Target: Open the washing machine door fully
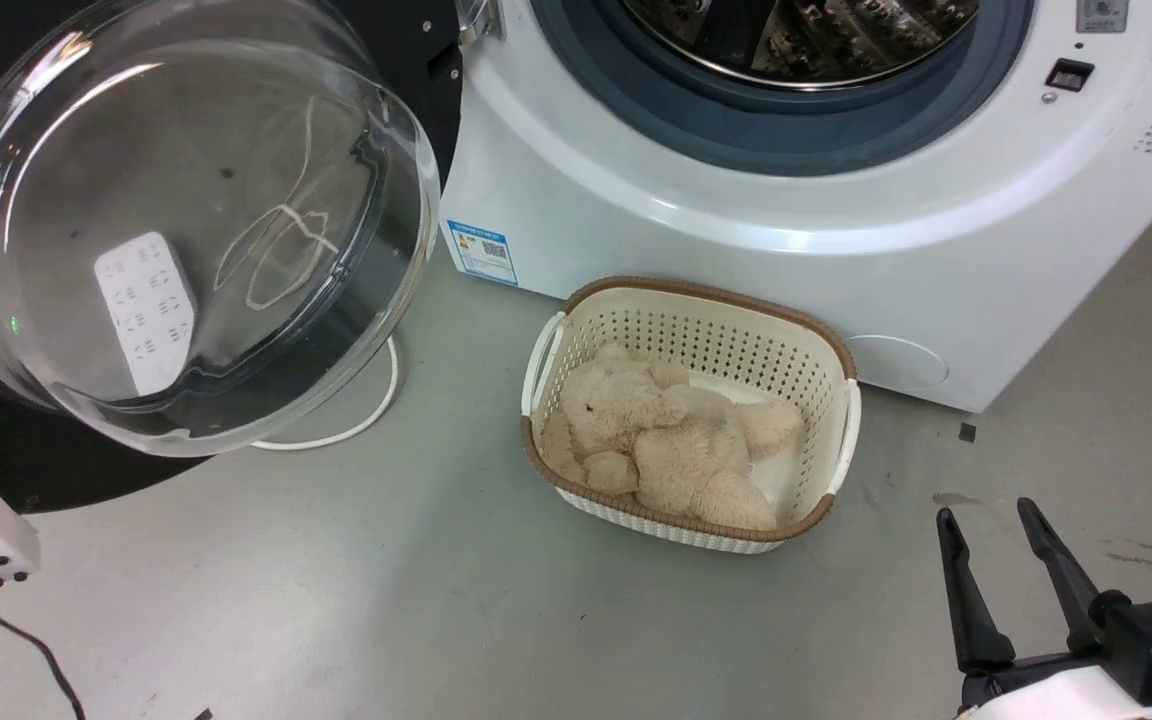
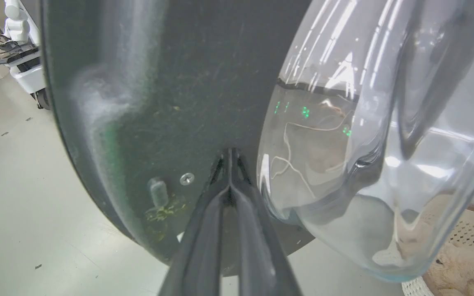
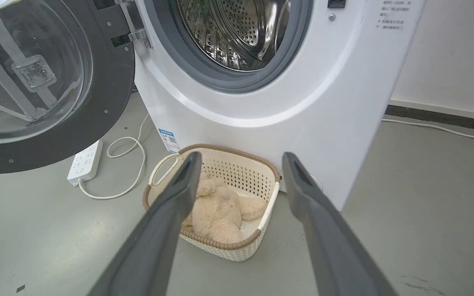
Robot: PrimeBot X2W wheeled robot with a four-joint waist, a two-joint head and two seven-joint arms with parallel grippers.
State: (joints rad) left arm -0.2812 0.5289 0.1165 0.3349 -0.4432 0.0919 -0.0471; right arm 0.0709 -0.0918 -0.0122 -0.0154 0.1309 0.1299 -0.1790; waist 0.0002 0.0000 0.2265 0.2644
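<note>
Left gripper (image 2: 229, 158) had its two dark fingers pressed together with nothing between them. The tips lay against the black inner face of the washing machine door (image 2: 150, 94), just beside one small screw (image 2: 187, 178) and the edge of the glass bowl (image 2: 364, 164). Whether the tips truly touched the face could not be told. Right gripper (image 1: 986, 512) hung low at the right over the floor (image 1: 336, 600), two fingers spread wide and empty, well apart from the door.

In the head view the door's top and left side ran out of frame. One white power strip (image 1: 144, 310) was seen through the glass, warped by it, and its one cable (image 1: 397, 372) curled out past the rim. The steel drum (image 3: 237, 33) was cut off at the top. In the right wrist view the gripper's left finger covered part of the one basket (image 3: 237, 154) and part of the one cream plush toy (image 3: 220, 213) lying in it. The blue label (image 1: 482, 252) on the washing machine (image 1: 696, 230) was too small to read.

The one door stood open at the machine's left, hung from the left side of the opening and swung well clear of it. It stood upright on its edge above the floor, the bulge of the bowl pointing out toward the robot. Being round, it had no long axis.
</note>
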